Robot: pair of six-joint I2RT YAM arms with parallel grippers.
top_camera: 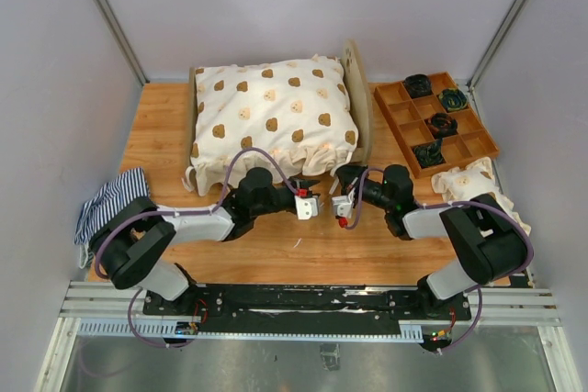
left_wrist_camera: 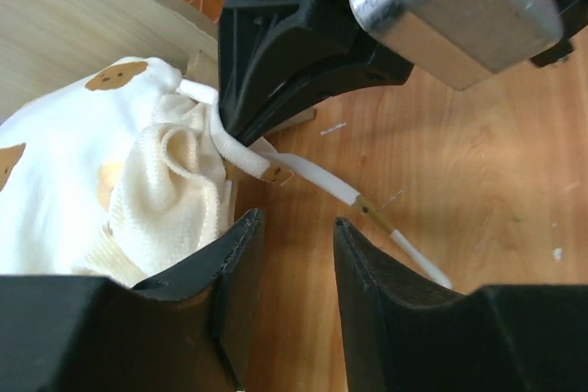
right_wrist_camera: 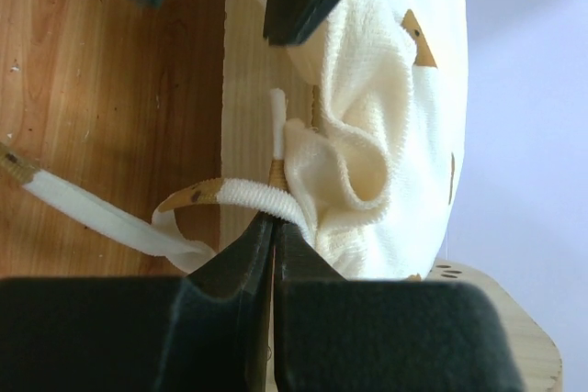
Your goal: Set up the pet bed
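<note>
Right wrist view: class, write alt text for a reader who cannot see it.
The shut right claw pinches a white tie cord trailing from a cream bear-print cushion, which lies beside the rail of the plywood bed frame. The open left claw shows at the top, over the wooden table.

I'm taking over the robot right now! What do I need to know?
Left tool: open, empty, near the tie's loose end.
Right tool: shut on the white tie of the cushion.
Pet bed: at the back middle of the table, with the bear-print cushion lying on it.
Done: the cushion is on the bed.
Left: the tie looks unfastened; the striped cloth lies off at the left edge.
</note>
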